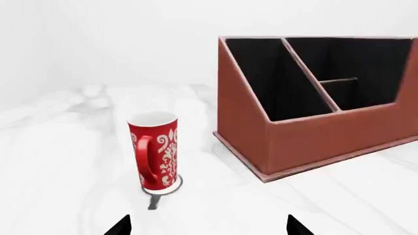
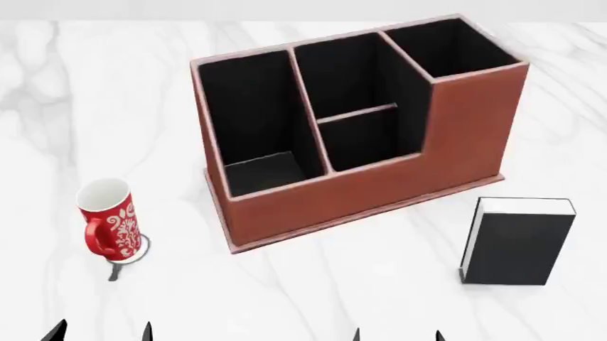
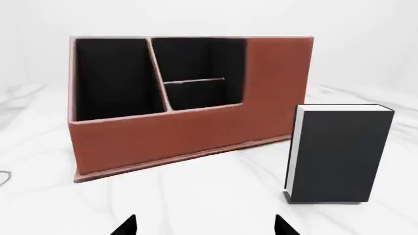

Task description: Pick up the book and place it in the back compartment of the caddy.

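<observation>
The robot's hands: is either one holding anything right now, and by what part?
Nothing is held. Both hands, left and right, are open and apart from the book and mug.

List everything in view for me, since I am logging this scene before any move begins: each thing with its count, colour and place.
book: one, black covers with white page edges, standing upright on the table, apart from the caddy, off its right end on the robot's side.
caddy: one, reddish-brown with black lining, mid-table, four cells, all showing only black lining.
back compartment: one, black-lined, rear middle cell behind the small front one.
mug: one, red with white pattern, upright, left of the caddy, apart from it.
table: one, white marble.
left tool: one, black tips, open, low at the head view's left.
right tool: one, black tips, open, near the book.
</observation>
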Tool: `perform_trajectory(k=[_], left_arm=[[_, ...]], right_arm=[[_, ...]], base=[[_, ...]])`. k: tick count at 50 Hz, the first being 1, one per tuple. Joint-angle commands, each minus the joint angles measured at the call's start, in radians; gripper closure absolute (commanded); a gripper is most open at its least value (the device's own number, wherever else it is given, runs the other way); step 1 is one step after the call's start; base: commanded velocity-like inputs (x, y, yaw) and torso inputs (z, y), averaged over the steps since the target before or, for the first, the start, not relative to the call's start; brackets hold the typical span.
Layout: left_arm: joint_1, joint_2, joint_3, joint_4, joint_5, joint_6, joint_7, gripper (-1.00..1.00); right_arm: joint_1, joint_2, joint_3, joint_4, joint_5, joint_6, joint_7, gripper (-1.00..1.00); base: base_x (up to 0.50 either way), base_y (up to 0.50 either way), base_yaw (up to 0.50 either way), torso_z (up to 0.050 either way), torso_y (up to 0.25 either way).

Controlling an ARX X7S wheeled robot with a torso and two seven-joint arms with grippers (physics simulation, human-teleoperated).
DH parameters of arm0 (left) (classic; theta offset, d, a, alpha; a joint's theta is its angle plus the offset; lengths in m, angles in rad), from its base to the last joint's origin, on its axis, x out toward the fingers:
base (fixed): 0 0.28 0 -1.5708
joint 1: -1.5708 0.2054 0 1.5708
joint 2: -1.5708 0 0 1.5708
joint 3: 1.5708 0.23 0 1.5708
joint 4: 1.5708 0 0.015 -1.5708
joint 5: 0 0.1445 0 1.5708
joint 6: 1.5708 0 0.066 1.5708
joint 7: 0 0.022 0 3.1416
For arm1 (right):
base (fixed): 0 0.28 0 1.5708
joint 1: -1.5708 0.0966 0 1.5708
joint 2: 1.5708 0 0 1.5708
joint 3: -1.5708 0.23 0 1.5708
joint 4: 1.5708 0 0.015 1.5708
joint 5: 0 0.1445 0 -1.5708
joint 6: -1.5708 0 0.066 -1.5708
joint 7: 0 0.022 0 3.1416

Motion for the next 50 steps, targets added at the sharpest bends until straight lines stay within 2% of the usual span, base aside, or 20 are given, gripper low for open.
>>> perform_trajectory(k=[1,16,22,26,35,37,50], left_arm=[[-0.001,-0.016,0.016,-0.001,-0.018,0.001,-0.019,-1.00],[0.031,-0.051,0.047,0.063,-0.054,0.038,-0.089,-1.00],[0.066,-0.057,0.042,0.107,-0.044,0.130,-0.134,-1.00],[0.094,-0.061,0.039,0.144,-0.044,0.189,-0.158,-1.00],[0.167,-0.072,0.041,0.241,-0.031,0.290,-0.199,-1.00],[0.171,-0.072,0.037,0.227,-0.011,0.356,-0.219,-1.00],[0.176,-0.091,0.012,0.204,-0.101,0.486,-0.242,-1.00]], right_arm=[[-0.002,0.015,-0.018,-0.001,0.020,-0.004,0.020,-1.00],[-0.040,0.051,-0.047,-0.066,0.069,-0.067,0.078,-1.00],[-0.076,0.061,-0.044,-0.124,0.093,-0.109,0.095,-1.00],[-0.112,0.058,-0.029,-0.155,0.101,-0.228,0.118,-1.00],[-0.166,0.070,-0.015,-0.223,0.154,-0.324,0.136,-1.00],[-0.180,0.073,-0.010,-0.242,0.166,-0.343,0.141,-1.00],[-0.172,0.083,0.027,-0.230,0.227,-0.420,0.184,-1.00]], base=[[0.00,0.00,0.00,0.000,0.000],[0.00,0.00,0.00,0.000,0.000],[0.00,0.00,0.00,0.000,0.000],[0.00,0.00,0.00,0.000,0.000],[0.00,0.00,0.00,0.000,0.000],[0.00,0.00,0.00,0.000,0.000],[0.00,0.00,0.00,0.000,0.000]])
